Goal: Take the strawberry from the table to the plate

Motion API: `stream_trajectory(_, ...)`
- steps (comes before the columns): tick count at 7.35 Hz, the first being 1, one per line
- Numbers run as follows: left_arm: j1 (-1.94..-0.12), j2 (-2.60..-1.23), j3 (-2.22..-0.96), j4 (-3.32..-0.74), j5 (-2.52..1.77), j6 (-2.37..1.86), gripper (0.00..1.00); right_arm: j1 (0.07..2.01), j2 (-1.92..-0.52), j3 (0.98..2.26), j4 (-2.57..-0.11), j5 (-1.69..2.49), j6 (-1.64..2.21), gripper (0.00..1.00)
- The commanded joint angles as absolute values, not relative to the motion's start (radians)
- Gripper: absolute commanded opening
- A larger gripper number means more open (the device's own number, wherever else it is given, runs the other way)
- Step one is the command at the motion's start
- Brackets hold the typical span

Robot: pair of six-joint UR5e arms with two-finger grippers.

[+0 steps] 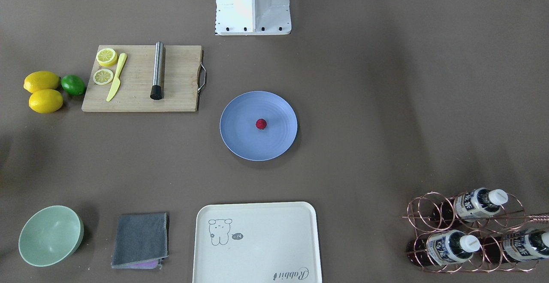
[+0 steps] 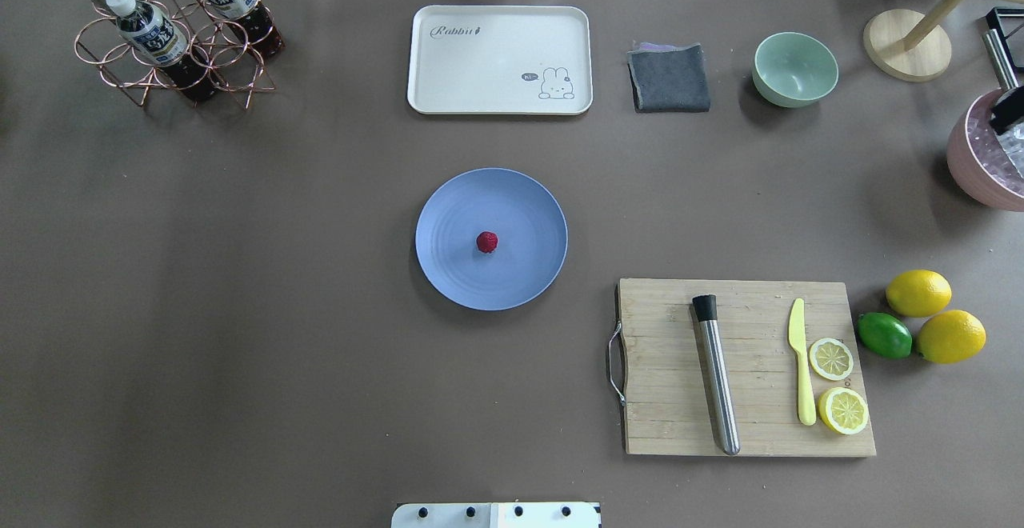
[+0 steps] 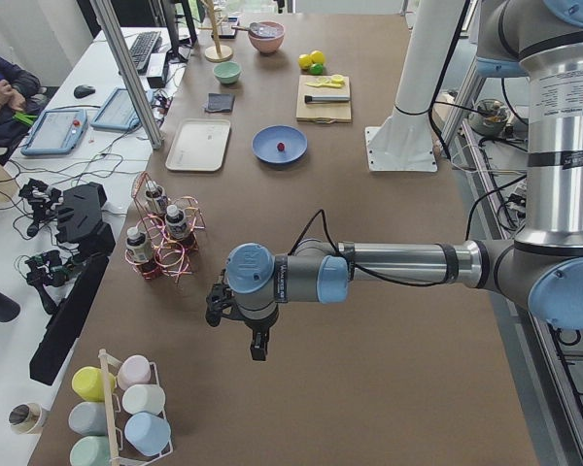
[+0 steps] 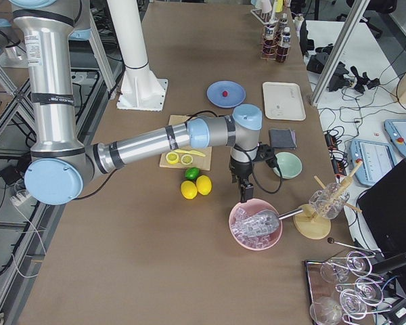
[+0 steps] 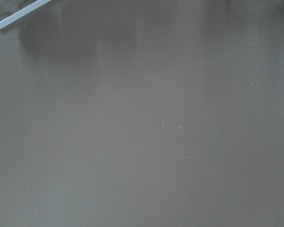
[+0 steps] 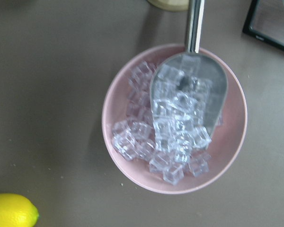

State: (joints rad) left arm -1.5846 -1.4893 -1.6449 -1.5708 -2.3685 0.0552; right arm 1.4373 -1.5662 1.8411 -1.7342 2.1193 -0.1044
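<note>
L gripper hangs fingers-down over bare table at robot's left end, past the bottle rack; open or closed, can't tell from side view. Centre: strawberry sits approx. mid plate, well apart from both arms, roundish, no clear long axis. R gripper hovers over ice bowl at right end; state can't tell either. Berry lies inboard of each; R prob. slightly nearer. Task looks done.

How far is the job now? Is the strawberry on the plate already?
Done: the strawberry lies near the middle of the plate. In hand: nothing visible; the left gripper hangs over the table, the right gripper over the ice bowl, both far from the plate. Left: nothing that shows.
</note>
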Motion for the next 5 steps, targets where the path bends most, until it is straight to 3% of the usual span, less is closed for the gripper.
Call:
stream_trajectory(1,-1.585,-1.489,-1.646,-1.571,-2.368,0.057,0.98,1.5,-1.655,1.795,-1.732,2.129,-0.126,1.0)
stream_trajectory(5,-1.583,-1.488,-1.646,-1.562,-2.368,0.055,0.98,1.505,-1.655,1.756,-1.732,2.138,-0.121,1.0)
